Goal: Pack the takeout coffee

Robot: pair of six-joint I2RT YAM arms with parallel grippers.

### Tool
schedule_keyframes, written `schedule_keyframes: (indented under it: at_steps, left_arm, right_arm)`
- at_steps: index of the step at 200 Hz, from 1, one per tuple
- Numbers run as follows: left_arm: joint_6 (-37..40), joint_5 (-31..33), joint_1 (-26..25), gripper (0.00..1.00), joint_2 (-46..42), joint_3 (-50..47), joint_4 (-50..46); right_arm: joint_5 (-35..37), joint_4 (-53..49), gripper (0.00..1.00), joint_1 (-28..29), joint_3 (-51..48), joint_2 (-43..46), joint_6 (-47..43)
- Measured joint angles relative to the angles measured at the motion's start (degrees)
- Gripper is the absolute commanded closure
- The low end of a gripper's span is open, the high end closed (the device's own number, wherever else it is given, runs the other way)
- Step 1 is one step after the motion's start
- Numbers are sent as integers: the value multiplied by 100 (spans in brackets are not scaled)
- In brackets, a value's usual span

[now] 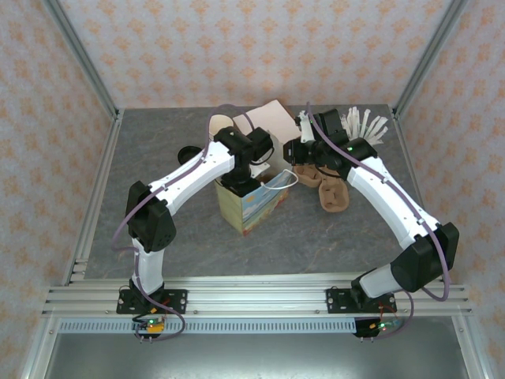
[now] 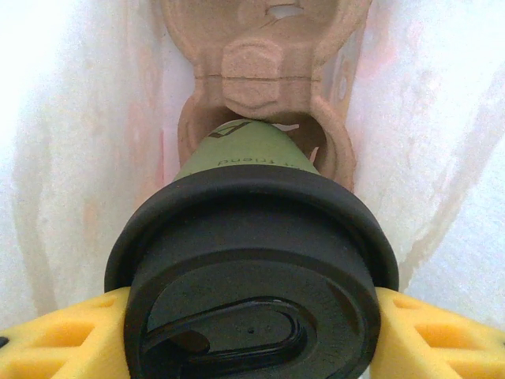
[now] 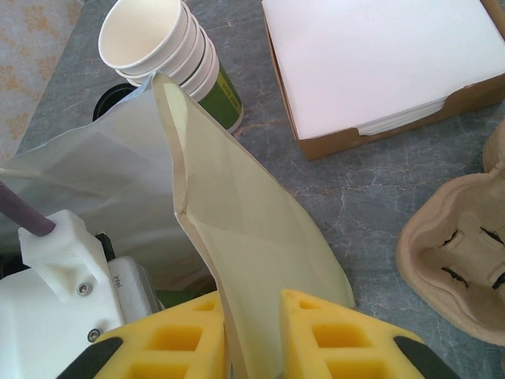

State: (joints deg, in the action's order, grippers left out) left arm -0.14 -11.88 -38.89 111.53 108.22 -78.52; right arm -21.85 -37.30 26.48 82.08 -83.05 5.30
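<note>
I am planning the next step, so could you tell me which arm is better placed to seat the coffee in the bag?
Likely left: its jaws grip the takeout coffee inside the paper bag, over the pulp carrier. The right jaws are occupied pinching the bag's edge.

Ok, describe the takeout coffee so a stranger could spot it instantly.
Find the paper bag mid-table, with the left arm reaching in. Inside it, between yellow fingers, is the coffee. Unlike the stacked cups outside, this green cup wears a black lid.
</note>
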Motion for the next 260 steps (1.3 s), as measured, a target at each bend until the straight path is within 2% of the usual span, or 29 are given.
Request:
schedule_keyframes:
  at_steps: [260]
  left_arm:
    - [33,-221,118,67,-37,7,-2]
  right_arm:
    - [87,-2,78,26,0,-2,0]
